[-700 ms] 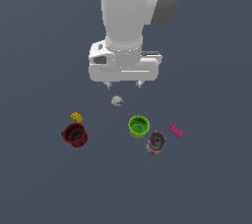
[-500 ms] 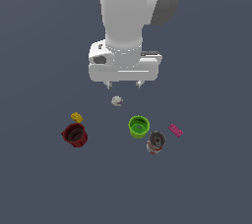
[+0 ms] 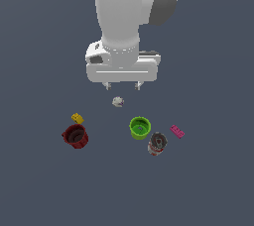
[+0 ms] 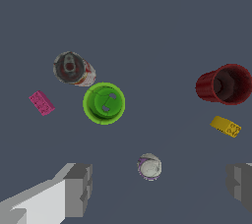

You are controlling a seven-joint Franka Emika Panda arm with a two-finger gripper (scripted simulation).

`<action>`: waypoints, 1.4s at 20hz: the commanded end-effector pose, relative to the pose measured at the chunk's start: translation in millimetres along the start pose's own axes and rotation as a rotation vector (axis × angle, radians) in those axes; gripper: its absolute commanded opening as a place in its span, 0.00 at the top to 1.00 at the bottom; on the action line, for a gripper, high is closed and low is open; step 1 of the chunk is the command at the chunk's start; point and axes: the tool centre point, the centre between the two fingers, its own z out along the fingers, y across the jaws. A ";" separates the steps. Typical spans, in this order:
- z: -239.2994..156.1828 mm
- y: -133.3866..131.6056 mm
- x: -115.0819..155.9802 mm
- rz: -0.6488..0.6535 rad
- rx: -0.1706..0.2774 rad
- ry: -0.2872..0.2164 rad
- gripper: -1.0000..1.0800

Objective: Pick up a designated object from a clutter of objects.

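Note:
The small can [image 3: 157, 143] with a red-and-white label and grey top stands next to the lime-green cup [image 3: 139, 127], toward the exterior view's right; it also shows in the wrist view [image 4: 73, 69]. My gripper [image 3: 122, 85] is open and empty, above and behind the whitish lump [image 3: 117, 102], well apart from the can. In the wrist view its two fingers [image 4: 78, 190] stand wide apart on either side of the lump [image 4: 149, 166]. The green cup shows in the wrist view [image 4: 104, 103] close to the can.
A dark red cup [image 3: 75, 136] with a yellow block [image 3: 77, 118] just behind it stands at the exterior view's left. A flat pink brick [image 3: 177, 131] lies beside the can at the right. All rest on a dark grey floor.

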 end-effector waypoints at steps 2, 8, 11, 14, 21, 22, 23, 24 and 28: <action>-0.7 0.1 -0.8 0.000 0.000 0.000 0.04; 4.8 -4.3 5.9 -0.002 -0.002 0.001 0.04; 11.6 -10.3 13.7 -0.005 -0.006 0.001 0.04; 21.4 -18.7 24.0 -0.009 -0.010 0.002 0.04; 58.2 -50.1 56.2 -0.024 -0.020 0.006 0.04; 65.4 -56.1 61.5 -0.027 -0.021 0.007 0.04; 73.0 -62.4 66.7 -0.030 -0.022 0.008 0.04; 80.7 -68.9 71.7 -0.032 -0.022 0.009 0.04; 110.4 -93.2 88.1 -0.042 -0.022 0.011 0.04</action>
